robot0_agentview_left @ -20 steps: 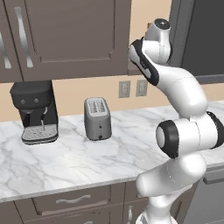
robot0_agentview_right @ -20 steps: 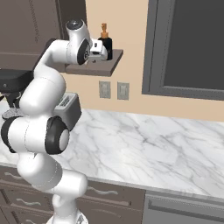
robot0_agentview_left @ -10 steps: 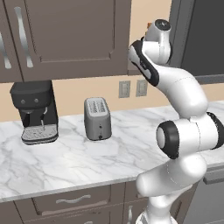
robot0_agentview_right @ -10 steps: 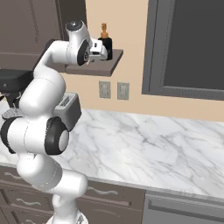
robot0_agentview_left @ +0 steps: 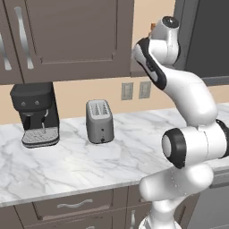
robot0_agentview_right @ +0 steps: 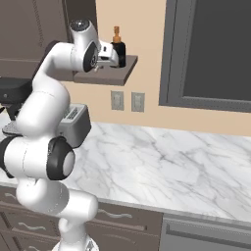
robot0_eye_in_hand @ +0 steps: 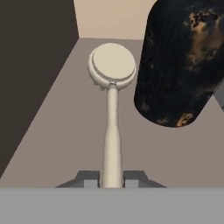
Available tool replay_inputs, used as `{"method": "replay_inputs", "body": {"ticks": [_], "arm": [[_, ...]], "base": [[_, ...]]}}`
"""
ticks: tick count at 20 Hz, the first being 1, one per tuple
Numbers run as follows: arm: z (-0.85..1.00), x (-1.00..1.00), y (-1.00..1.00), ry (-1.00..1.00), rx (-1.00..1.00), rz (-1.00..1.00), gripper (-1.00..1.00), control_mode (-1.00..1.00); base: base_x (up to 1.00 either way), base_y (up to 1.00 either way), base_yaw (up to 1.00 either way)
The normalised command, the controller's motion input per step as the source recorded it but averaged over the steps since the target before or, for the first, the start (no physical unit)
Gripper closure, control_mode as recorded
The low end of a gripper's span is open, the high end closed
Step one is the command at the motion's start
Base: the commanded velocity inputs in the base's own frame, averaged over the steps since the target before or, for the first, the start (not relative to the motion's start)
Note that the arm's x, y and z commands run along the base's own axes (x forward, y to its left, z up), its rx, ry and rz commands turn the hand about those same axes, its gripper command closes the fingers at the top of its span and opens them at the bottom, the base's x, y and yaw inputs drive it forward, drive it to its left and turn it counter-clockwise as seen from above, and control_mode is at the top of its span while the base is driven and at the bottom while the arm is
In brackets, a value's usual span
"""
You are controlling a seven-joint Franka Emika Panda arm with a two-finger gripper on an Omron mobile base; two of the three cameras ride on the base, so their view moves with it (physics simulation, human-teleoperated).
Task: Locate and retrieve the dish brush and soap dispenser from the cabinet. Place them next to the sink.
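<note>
On the cabinet shelf (robot0_eye_in_hand: 61, 131) lies the dish brush (robot0_eye_in_hand: 112, 65), its round tan head away from me and its pale handle running back between my fingertips. My gripper (robot0_eye_in_hand: 112, 178) is shut on the end of that handle. Just to the right of the brush stands the black soap dispenser (robot0_eye_in_hand: 183, 61), close to the handle but apart from it. The right base view shows my gripper (robot0_agentview_right: 110, 58) reaching over the shelf board (robot0_agentview_right: 117, 73), with the soap dispenser (robot0_agentview_right: 118, 49) and its orange pump top just behind it. The sink is out of view.
Dark wall cabinets (robot0_agentview_left: 67, 36) hang left of the shelf. Below, a grey toaster (robot0_agentview_left: 99, 120) and a black coffee machine (robot0_agentview_left: 35, 114) stand on the white marble counter (robot0_agentview_right: 171, 166). Two wall outlets (robot0_agentview_right: 126, 101) sit under the shelf, and a large dark panel (robot0_agentview_right: 211, 49) is to the right.
The jaws have closed on the brush handle. The arm has stayed at the shelf, hardly moving.
</note>
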Motion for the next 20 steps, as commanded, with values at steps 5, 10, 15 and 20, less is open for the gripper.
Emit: {"method": "replay_inputs", "body": {"ticks": [5,10,15,20], "arm": [[0.27,-0.51,0.11,0.00,0.01,0.00,1.00,-1.00],[0.26,-0.69,0.15,0.01,0.00,0.00,1.00,-1.00],[0.21,-0.73,0.17,0.01,0.00,0.00,1.00,-1.00],[0.06,-0.79,0.11,0.01,0.00,0.00,1.00,-1.00]], "base": [[0.00,0.00,0.00],[0.00,0.00,0.00],[0.00,0.00,0.00],[0.00,0.00,0.00]]}}
